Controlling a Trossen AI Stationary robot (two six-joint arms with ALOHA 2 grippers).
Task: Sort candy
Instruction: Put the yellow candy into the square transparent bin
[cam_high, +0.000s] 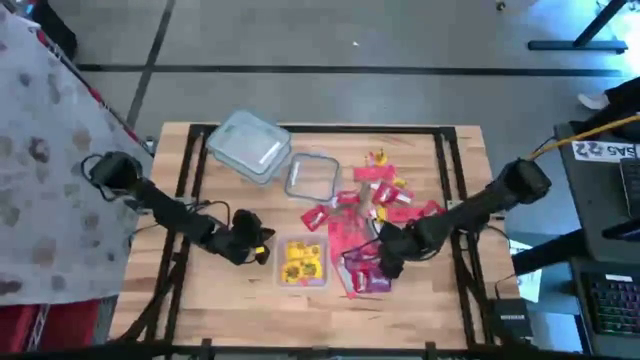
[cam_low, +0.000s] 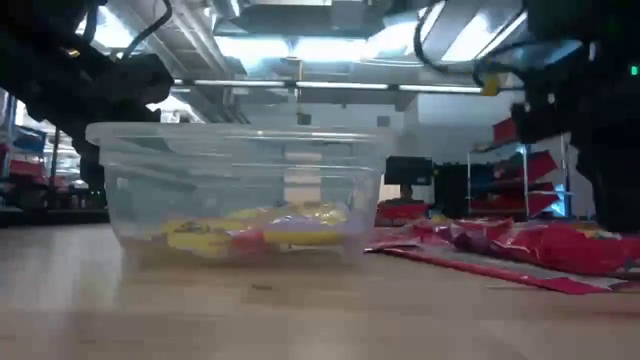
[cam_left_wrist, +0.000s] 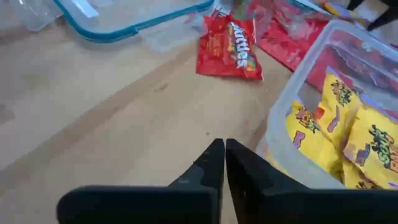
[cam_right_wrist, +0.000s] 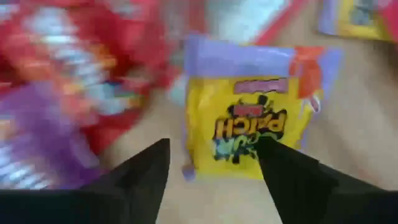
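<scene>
my right gripper (cam_right_wrist: 214, 165) hangs with fingers wide over a yellow packet (cam_right_wrist: 252, 121), nothing held. i'd centre, drop straight, close on its edges. yellow tub (cam_high: 303, 263) sits mid surface; left gripper (cam_left_wrist: 224, 163) pinched empty beside it.

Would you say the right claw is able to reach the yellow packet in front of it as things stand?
Probably yes: the right claw is open, and the yellow packet lies flat just ahead of its fingers with nothing on top.
</scene>
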